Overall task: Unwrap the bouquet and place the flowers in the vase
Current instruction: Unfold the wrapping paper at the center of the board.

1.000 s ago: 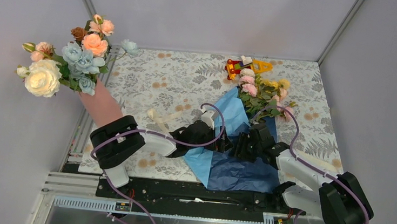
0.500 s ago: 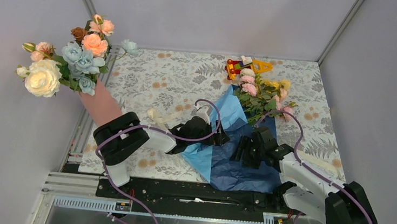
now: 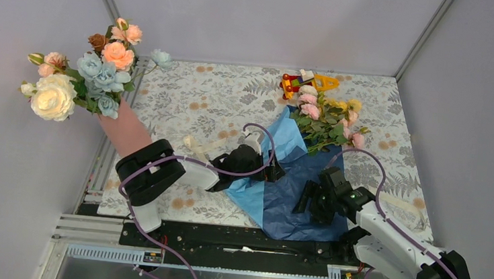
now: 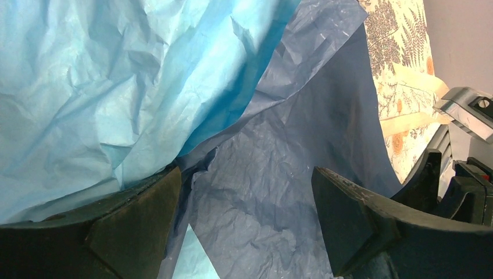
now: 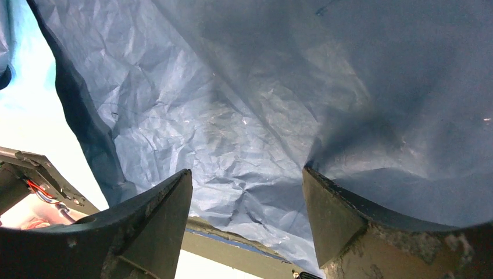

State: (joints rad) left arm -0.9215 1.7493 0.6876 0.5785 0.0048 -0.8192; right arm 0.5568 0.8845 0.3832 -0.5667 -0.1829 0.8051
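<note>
table: flat top under a grey-white leaf-print cover (image 3: 201, 95); everything sits on it.
paper: crinkled blue wrapping sheet (image 3: 292, 204), light blue one side, navy the other, spread open at centre-near; light half folded up on the left, navy half flat on the right.
vase: smooth salmon-pink tapered vase (image 3: 125, 135) at the table's left edge, just behind the left arm, well apart from the paper.
big blooms: peach, dusty-blue and cream blooms (image 3: 81, 78) fill the vase.
flowers: small pink, yellow and cream roses on thin green stems (image 3: 327, 116), lying on the far tip of the paper, heads toward the far right, not in the vase.
left gripper: (image 4: 247, 186) jaws spread wide, low over the paper at the light/navy fold; one finger (image 4: 145, 203) touches the light fold, nothing clamped.
right gripper: (image 5: 247, 192) jaws apart over the navy half near the front edge, empty.
toy: red-and-yellow plastic toy (image 3: 300, 82), just beyond the rose heads.
ribbon: cream ribbon (image 3: 196, 145) loose on the cover, left of the paper.
</note>
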